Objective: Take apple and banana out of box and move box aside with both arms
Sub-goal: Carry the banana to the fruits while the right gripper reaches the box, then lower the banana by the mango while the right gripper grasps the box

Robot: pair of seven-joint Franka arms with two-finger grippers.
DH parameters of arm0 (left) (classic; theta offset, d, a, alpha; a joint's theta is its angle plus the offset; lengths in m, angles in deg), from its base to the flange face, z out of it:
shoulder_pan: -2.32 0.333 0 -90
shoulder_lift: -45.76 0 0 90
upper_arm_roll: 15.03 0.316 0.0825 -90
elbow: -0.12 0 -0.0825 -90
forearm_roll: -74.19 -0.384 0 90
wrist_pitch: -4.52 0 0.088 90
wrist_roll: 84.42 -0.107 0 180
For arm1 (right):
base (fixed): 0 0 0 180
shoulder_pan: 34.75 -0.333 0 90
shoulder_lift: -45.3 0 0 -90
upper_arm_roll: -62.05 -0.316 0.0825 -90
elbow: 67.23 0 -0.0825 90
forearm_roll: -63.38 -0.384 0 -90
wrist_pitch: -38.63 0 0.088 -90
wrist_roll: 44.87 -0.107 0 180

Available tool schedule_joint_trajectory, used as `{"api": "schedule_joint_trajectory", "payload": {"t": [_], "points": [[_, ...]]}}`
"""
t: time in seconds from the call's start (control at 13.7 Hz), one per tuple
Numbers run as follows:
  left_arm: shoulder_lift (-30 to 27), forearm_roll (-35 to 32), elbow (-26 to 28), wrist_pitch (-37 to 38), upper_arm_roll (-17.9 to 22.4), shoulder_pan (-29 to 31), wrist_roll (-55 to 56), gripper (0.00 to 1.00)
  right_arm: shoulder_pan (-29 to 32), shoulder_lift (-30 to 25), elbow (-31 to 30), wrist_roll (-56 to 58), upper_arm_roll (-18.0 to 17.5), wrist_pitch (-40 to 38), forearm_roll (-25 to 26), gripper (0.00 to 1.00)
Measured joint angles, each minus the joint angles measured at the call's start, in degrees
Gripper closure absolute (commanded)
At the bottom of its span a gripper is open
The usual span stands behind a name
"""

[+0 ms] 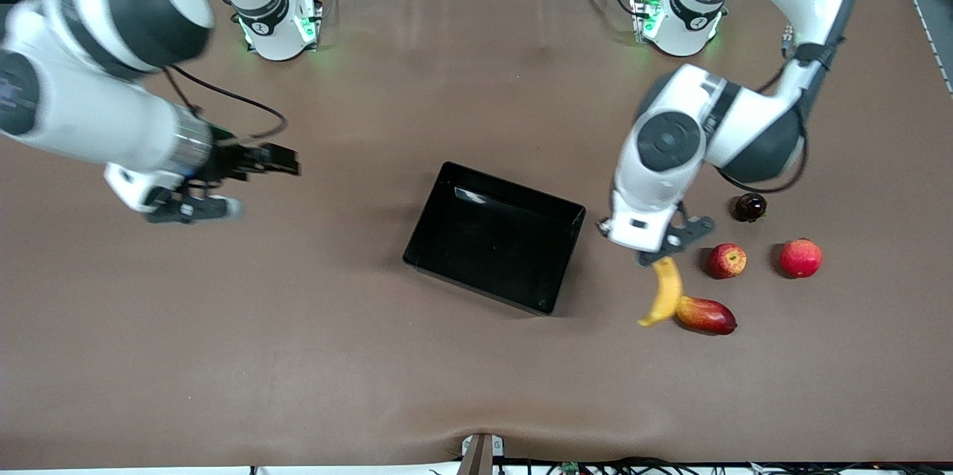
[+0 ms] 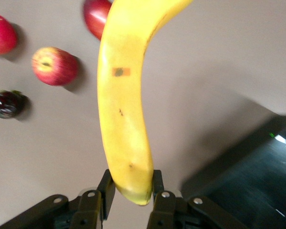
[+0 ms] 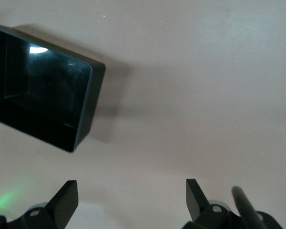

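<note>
**Op A:** Working up from the near edge of the tabletop (image 1: 223,356), what do you have?

**Op B:** First I see the mango (image 1: 706,315), toward the left arm's end. The banana's (image 1: 664,291) lower tip looks right beside it. I can't tell from the front view whether that tip touches the tabletop.

**Op A:** Who has the banana?

**Op B:** My left gripper (image 1: 657,255) is clamped on its upper end. In the left wrist view the fingers (image 2: 106,187) pinch the tip and the fruit hangs away from them.

**Op A:** And the box?

**Op B:** The box (image 1: 447,252) sits mid-tabletop, turned at an angle, nothing in it. The banana is just off its side toward the left arm's end.

**Op A:** The rest?

**Op B:** The apple (image 1: 727,260) is next up, beside the plain red fruit (image 1: 800,257), then a dark round fruit (image 1: 749,207) farther still. My right gripper (image 1: 223,185) hangs over bare tabletop toward the right arm's end, jaws spread wide, holding nothing.
</note>
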Motion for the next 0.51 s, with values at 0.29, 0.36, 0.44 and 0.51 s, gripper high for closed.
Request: {"api": "schedule_joint_trajectory", "payload": {"t": [0.29,0.36,0.44,0.51], "points": [[1.2,-2.7,3.5,-0.2,0.2,6.9,0.0,1.0,-8.8,6.6,-0.3,-11.9,0.0,9.7,0.2,0.0],[1.3,-3.8,4.2,-0.2,0.2,8.1,0.0,1.0,-10.7,8.3,-0.3,-14.1,0.0,11.0,0.6,0.0],[1.3,-5.6,4.7,-0.2,0.1,9.4,-0.2,1.0,-12.3,9.9,-0.3,-16.1,0.0,11.7,1.4,0.0],[1.3,-6.9,5.2,-0.5,0.1,10.8,-1.1,1.0,-13.8,11.4,-0.4,-18.2,0.0,12.3,3.0,0.0]]}}
